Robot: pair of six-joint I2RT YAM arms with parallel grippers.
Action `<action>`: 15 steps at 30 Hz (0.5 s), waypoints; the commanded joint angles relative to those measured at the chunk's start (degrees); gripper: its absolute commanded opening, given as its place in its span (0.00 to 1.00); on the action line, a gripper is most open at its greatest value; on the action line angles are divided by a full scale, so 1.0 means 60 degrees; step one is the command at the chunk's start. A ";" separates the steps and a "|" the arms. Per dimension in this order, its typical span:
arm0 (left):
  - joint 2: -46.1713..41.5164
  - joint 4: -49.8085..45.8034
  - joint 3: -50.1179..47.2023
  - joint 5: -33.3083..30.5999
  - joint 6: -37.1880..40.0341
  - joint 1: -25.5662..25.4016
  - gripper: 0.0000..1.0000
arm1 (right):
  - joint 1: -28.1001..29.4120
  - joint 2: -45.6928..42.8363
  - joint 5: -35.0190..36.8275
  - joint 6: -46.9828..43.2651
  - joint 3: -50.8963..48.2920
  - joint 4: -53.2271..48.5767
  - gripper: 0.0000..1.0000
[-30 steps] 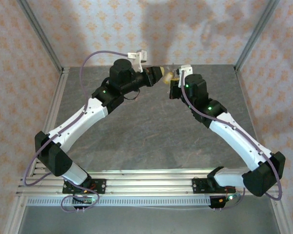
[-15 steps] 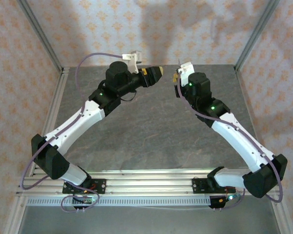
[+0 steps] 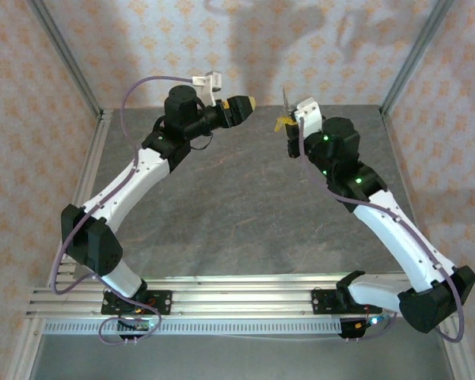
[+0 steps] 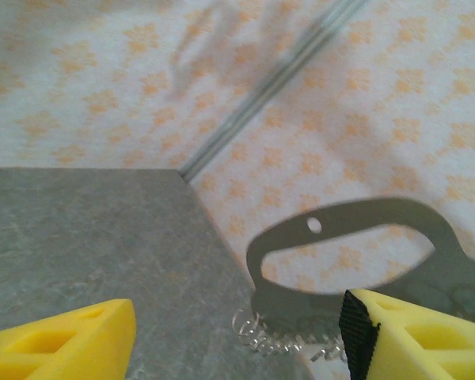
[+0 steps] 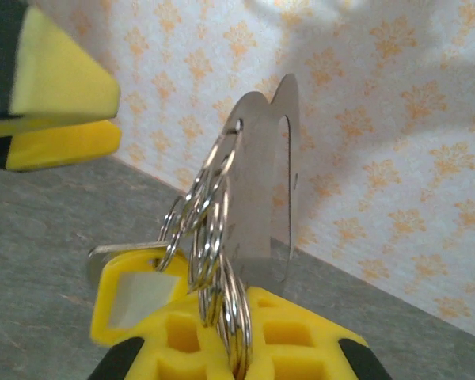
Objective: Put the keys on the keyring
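My right gripper (image 5: 237, 344) is shut on the keyring (image 5: 218, 237), a bunch of bright wire rings standing up from between its yellow fingers. A flat grey metal plate (image 5: 269, 190) hangs on the rings and sticks upward. A key (image 5: 134, 294) with a yellow head hangs on one ring at the left. From above, the right gripper (image 3: 288, 129) holds this bunch (image 3: 284, 111) up at the back of the table. My left gripper (image 3: 244, 104) is open and empty, a short way left of it. In the left wrist view the plate (image 4: 340, 229) and rings (image 4: 277, 336) show beyond the open gripper (image 4: 237, 336).
The grey table (image 3: 237, 206) lies beneath both raised arms. Patterned walls and metal corner posts (image 3: 416, 47) close in the back and sides. Purple cables (image 3: 142, 83) loop off the left arm.
The left gripper has opened and drawn back to the left, away from the right gripper. The right gripper has kept its grip on the keyring and shifted slightly right.
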 commanded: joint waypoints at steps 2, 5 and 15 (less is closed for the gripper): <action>-0.0278 0.0590 0.0245 0.1430 0.0962 -0.0037 0.70 | -0.0448 -0.0068 -0.1242 0.0878 0.0611 0.0029 0.00; -0.0478 0.0453 -0.0021 0.1746 0.1880 -0.0043 0.70 | -0.0623 0.0109 -0.1689 0.1251 0.1005 -0.0463 0.00; -0.0711 -0.0251 -0.0180 0.2040 0.4030 -0.0321 0.69 | -0.0776 0.0191 -0.2401 0.1561 0.1223 -0.0929 0.00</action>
